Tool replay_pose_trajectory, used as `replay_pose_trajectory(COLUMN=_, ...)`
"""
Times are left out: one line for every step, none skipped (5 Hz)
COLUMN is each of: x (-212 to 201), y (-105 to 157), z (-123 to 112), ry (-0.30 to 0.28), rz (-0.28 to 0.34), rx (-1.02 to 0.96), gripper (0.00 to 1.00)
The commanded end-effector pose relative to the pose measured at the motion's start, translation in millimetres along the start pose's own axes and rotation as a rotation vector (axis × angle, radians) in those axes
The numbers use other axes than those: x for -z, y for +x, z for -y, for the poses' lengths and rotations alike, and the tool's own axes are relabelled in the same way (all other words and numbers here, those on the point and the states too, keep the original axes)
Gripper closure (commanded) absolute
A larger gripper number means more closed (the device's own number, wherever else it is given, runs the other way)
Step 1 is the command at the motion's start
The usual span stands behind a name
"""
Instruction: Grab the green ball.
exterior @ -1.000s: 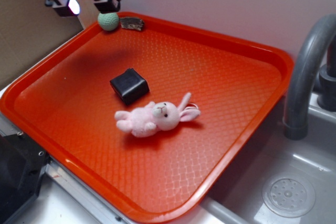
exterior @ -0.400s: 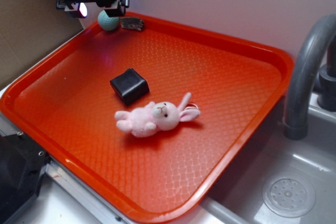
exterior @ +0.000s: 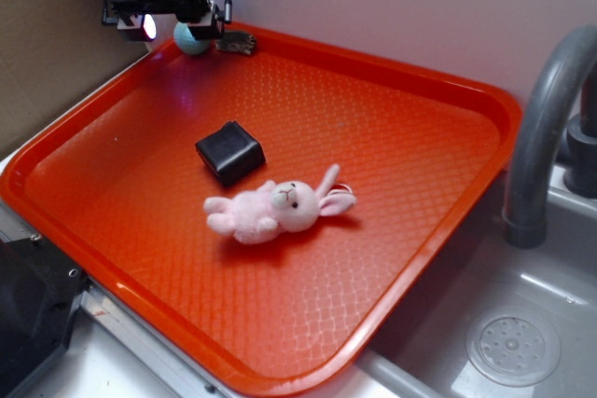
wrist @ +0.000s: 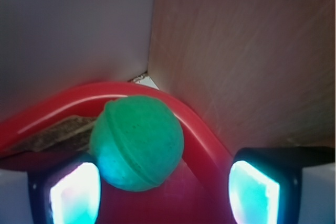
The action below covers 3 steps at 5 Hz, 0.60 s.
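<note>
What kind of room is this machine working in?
Probably a kitchen-style setup, maybe a mock one: a grey tap curves over a sink with a round drain, and a red serving tray sits beside it on the counter.

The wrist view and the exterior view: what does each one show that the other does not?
Only the wrist view shows the tool's two lit fingertips standing apart, with the small pale green ball nearer the left one. Only the exterior view shows the black box, the pink plush bunny and the grey faucet. Both show the ball, the orange plastic tray's rim and a brown scrap in the corner.
</note>
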<state>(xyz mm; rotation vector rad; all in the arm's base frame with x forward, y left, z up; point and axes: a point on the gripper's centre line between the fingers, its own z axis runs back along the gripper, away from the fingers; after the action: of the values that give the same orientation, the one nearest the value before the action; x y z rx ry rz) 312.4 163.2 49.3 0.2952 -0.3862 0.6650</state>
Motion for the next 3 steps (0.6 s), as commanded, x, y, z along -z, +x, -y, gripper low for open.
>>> replay_pose_trajectory(x=-6, y=5, z=12, ry=-0.067, rz=0.038, rx=0.064, gripper=1.0)
replay_pose_trajectory(x=10, y=3, z=21, ry=-0.045, rz=0.031, rx=0.074, gripper=1.0)
replay_pose_trajectory(x=10, y=5, z=21, ry=-0.05, rz=0.034, rx=0.067, gripper=1.0)
